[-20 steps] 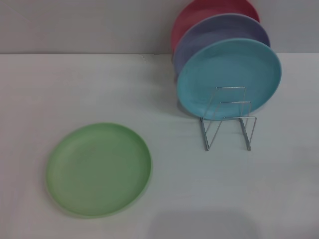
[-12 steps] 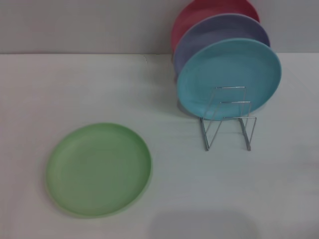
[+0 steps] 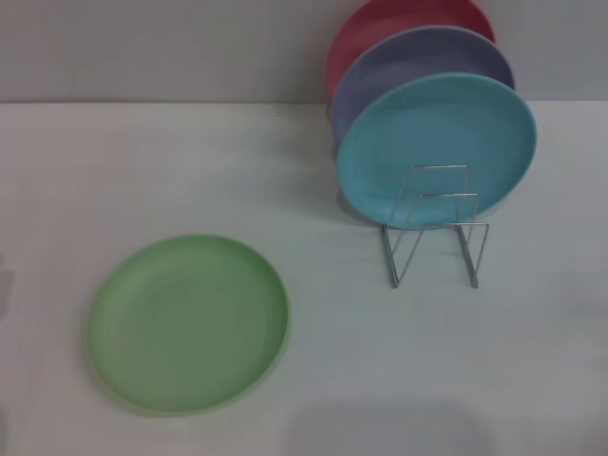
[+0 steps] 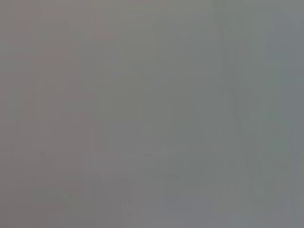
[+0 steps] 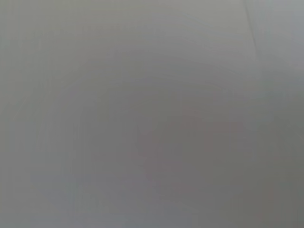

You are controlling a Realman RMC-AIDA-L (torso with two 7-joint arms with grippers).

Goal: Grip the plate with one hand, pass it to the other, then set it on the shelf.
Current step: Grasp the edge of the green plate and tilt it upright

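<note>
The light green plate [image 3: 188, 323] lies flat on the white table at the front left in the head view. The silver wire rack [image 3: 434, 228] stands at the right, with its front loops bare. Neither gripper shows in any view. Both wrist views show only a plain grey surface.
A turquoise-blue plate [image 3: 436, 150], a lavender plate [image 3: 418, 62] and a red plate [image 3: 399, 24] stand upright in the back of the rack. The white table [image 3: 142, 161] ends at a grey wall behind. A faint shadow lies at the table's far left edge.
A faint dark shadow has appeared at the far left edge of the head view. The plates and rack have not moved.
</note>
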